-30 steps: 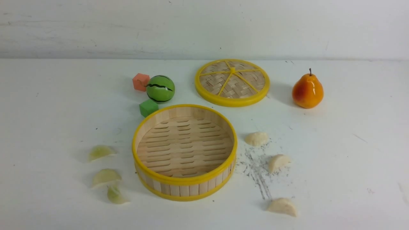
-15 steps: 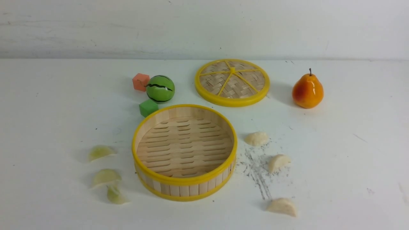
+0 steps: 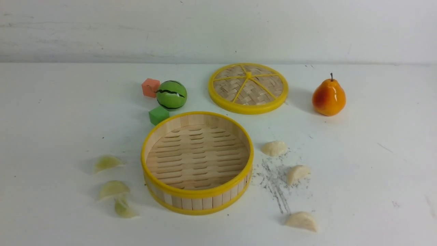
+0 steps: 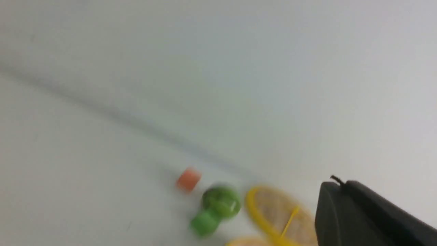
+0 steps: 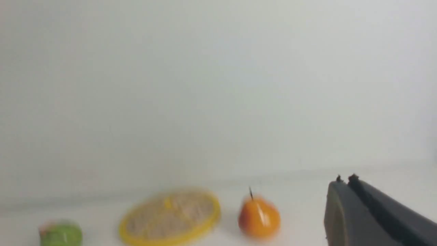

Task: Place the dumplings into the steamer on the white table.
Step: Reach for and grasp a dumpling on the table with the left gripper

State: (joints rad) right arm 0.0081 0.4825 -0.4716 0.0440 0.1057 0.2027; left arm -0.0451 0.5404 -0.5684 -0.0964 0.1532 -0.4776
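Fingers (image 4: 362, 215) of the left gripper (image 4: 336, 183) and right gripper (image 5: 345, 180) are pressed together, holding nothing, with six dumplings (image 3: 112, 189) on the table (image 3: 51, 136) flanking the empty steamer (image 3: 198, 203), so a first pick likely calls for opening one gripper over a dumpling.

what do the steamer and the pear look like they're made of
The steamer looks like pale bamboo or wood: matte slats with visible grain, and smooth yellow rims, possibly plastic. The pear is probably plastic or painted foam: glossy orange skin with a bright highlight.
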